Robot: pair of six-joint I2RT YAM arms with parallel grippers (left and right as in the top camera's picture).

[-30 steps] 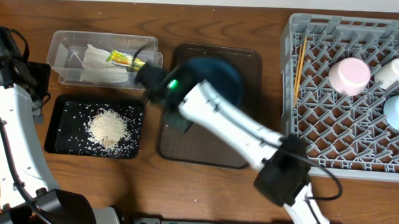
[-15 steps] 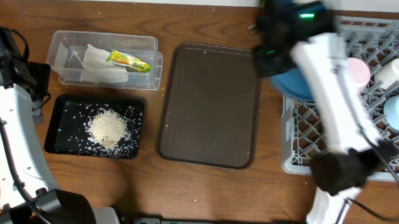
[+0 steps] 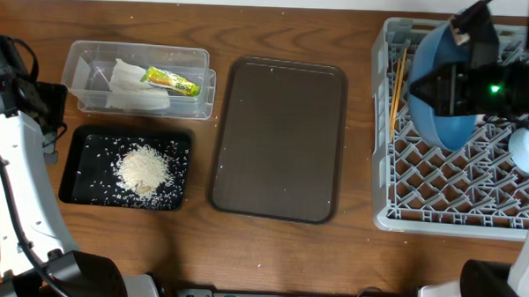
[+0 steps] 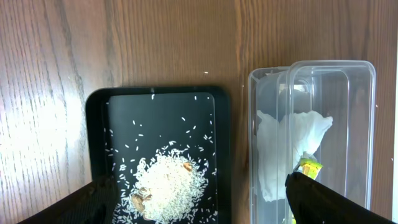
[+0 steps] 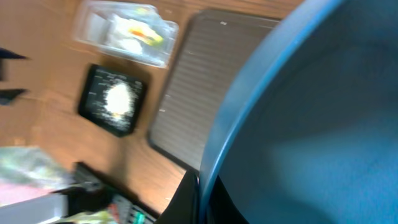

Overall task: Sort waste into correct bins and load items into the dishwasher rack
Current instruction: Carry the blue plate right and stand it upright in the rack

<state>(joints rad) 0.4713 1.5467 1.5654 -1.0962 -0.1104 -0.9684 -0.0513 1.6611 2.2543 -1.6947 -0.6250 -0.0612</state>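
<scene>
Working at the dishwasher rack (image 3: 440,185), over its left half, just inside the left wall. Ignoring the brown tray (image 3: 278,140), lying on the surface just off the rack's left side.

Holding the dark-blue plate (image 3: 443,128) over the rack's pegs, tipped steeply toward standing on edge. Running its long axis from the rack's near side to its far side, parallel to the left wall. Not managing to tell whether the lower rim is touching the pegs.

Clenching the right gripper (image 3: 430,90) on the plate's rim, reaching in from the rack's right half. Judging the coming move as a lowering rim first into a gap between peg rows, and so needing that axis lined up with the rows.

Hanging the left gripper (image 4: 205,205) released and holding nothing, well off the rack's left side, above the black tray (image 3: 75,155) and the clear container (image 3: 82,58). Counting the right arm as the nearer one.

Minding the chopsticks (image 3: 397,83), lying along the rack's left wall just left of the plate, as likeliest to get clipped.
</scene>
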